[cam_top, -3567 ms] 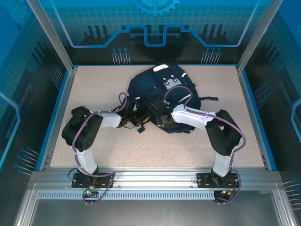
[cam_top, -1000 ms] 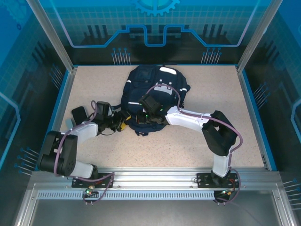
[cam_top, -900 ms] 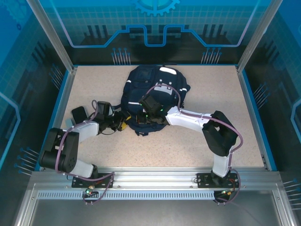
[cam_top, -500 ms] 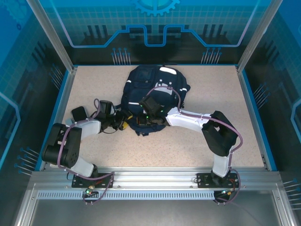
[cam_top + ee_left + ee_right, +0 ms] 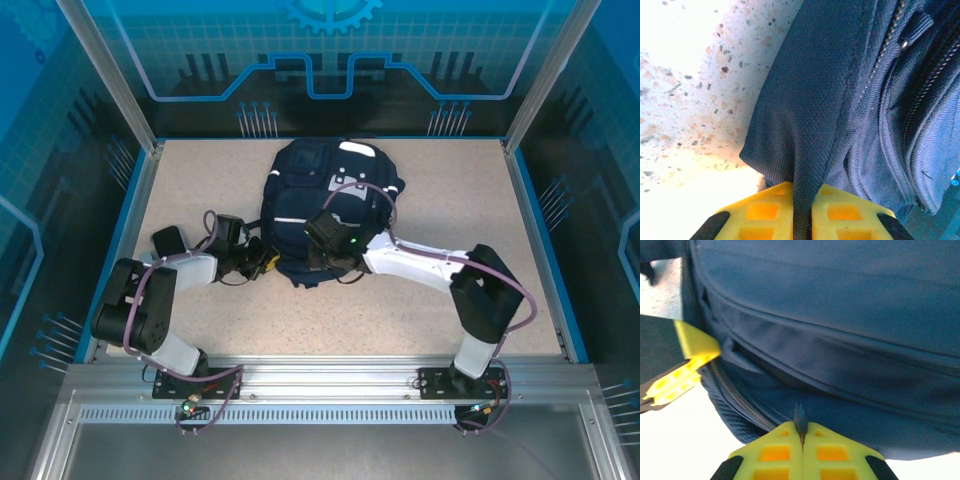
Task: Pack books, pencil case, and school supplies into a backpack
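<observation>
Large navy-blue fabric backpack (image 5: 325, 195) lies on the speckled beige table (image 5: 200, 180); left gripper (image 5: 801, 220) pinches a fabric fold at the backpack's left edge; right gripper (image 5: 801, 440) clamps fabric at its near edge.

A lab robot cell: aluminium frame (image 5: 320, 378), blue circuit-print panels (image 5: 450, 40), speckled table (image 5: 200, 180).

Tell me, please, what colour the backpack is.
The backpack is navy blue; left wrist view shows it best.
</observation>
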